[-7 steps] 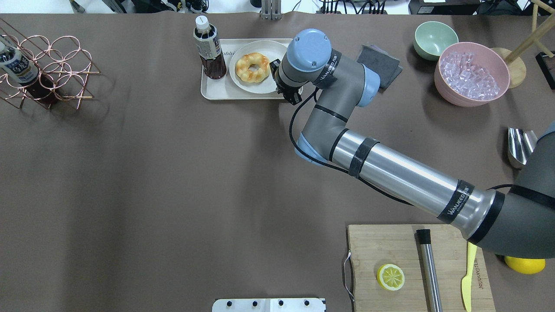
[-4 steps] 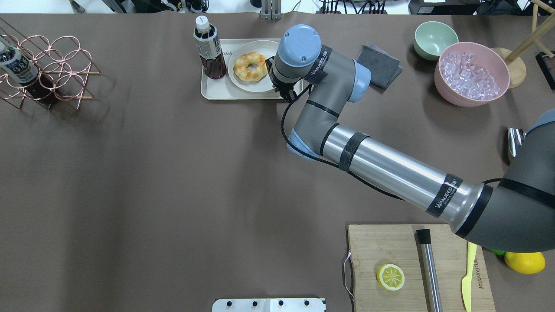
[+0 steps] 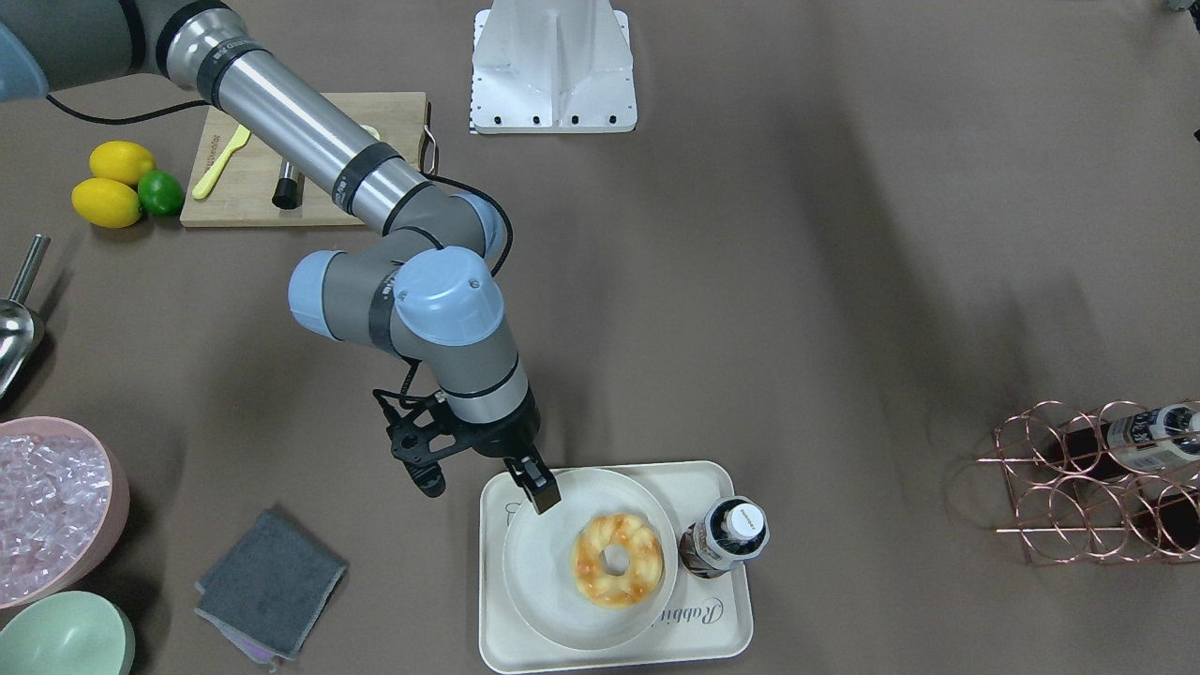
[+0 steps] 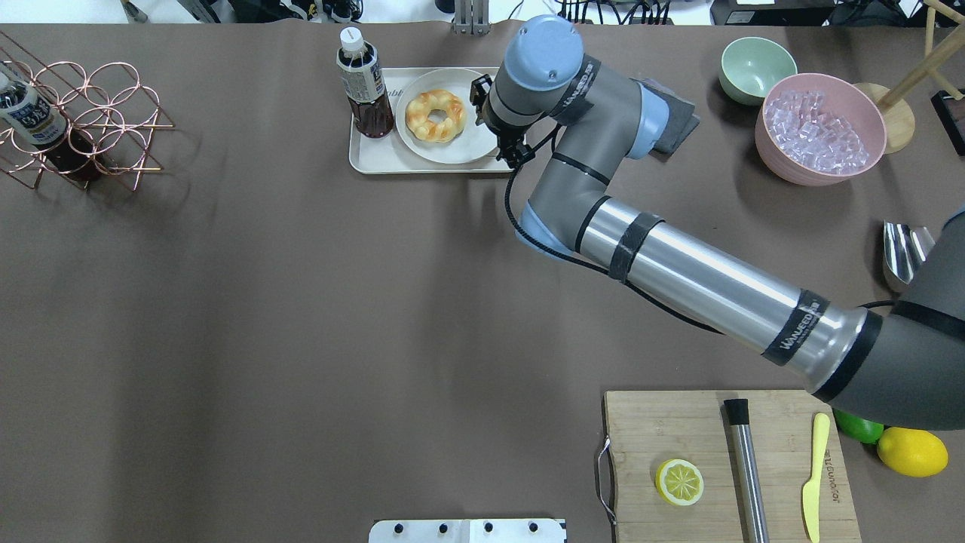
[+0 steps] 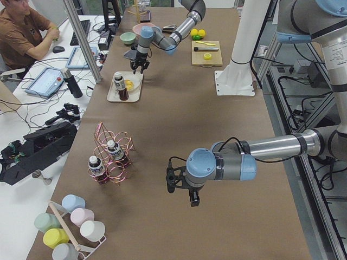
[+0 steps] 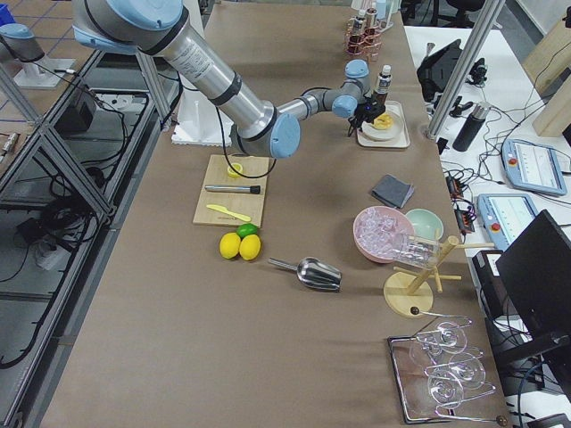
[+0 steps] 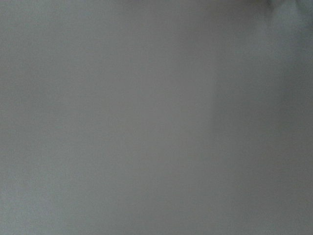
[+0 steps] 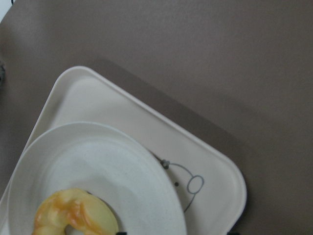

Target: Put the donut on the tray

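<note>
**Donut**: lies flat, hole up, slightly off-centre on a round plate. The plate sits inside the tray, beside an upright bottle. Nothing grips the donut.

**Right end effector**: hovers over the plate's rim on the side away from the bottle. Its tips barely enter the wrist view's lower edge, set wide, with nothing between them.

**Key relation:** the donut lies just beside this end effector, toward the robot's left. It is a ring, so there is no long axis to align with.

**Left end effector**: points down at the table, well apart from the tray. Its finger spacing cannot be told.

**Judgement:** placement looks done. The likely next move is a lift clear, away from the donut.
</note>
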Action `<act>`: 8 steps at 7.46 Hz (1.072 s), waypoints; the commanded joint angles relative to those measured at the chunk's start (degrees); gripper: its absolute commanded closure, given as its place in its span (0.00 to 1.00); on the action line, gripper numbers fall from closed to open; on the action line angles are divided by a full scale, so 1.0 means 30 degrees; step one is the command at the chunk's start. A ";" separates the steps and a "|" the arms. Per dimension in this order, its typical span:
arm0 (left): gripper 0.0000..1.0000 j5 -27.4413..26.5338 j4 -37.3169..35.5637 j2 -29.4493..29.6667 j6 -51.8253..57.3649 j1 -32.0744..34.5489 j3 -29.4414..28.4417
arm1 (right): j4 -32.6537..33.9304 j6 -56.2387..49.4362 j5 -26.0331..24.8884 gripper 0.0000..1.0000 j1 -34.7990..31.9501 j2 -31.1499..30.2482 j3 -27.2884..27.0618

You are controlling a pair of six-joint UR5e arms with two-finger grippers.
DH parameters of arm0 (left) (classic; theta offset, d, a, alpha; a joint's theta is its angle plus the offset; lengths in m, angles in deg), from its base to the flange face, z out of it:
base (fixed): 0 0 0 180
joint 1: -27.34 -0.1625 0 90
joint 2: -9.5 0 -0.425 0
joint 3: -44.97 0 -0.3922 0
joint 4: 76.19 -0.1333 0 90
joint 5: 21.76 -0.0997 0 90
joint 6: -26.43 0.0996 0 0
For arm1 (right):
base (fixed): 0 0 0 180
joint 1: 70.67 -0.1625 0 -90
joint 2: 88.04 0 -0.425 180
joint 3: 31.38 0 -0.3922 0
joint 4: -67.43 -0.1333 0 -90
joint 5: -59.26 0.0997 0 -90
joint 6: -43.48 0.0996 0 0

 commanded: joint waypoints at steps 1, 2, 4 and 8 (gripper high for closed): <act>0.02 0.0016 0.0036 -0.0002 -0.0029 -0.0020 -0.0039 | 0.5513 -0.3145 0.2959 0.00 -0.1357 -0.3307 -0.6952; 0.02 0.0016 0.0036 -0.0002 -0.0029 -0.0020 -0.0039 | 0.6993 -0.4992 0.3953 0.00 -0.1591 -0.5119 -0.9913; 0.02 0.0016 0.0065 -0.0002 -0.0029 -0.0020 -0.0039 | 0.7271 -0.9843 0.6177 0.00 -0.3108 -1.1079 -1.5217; 0.02 0.0016 0.0036 -0.0002 -0.0029 -0.0049 -0.0127 | 0.7300 -2.3809 0.8327 0.00 -0.7968 -1.9067 -1.7152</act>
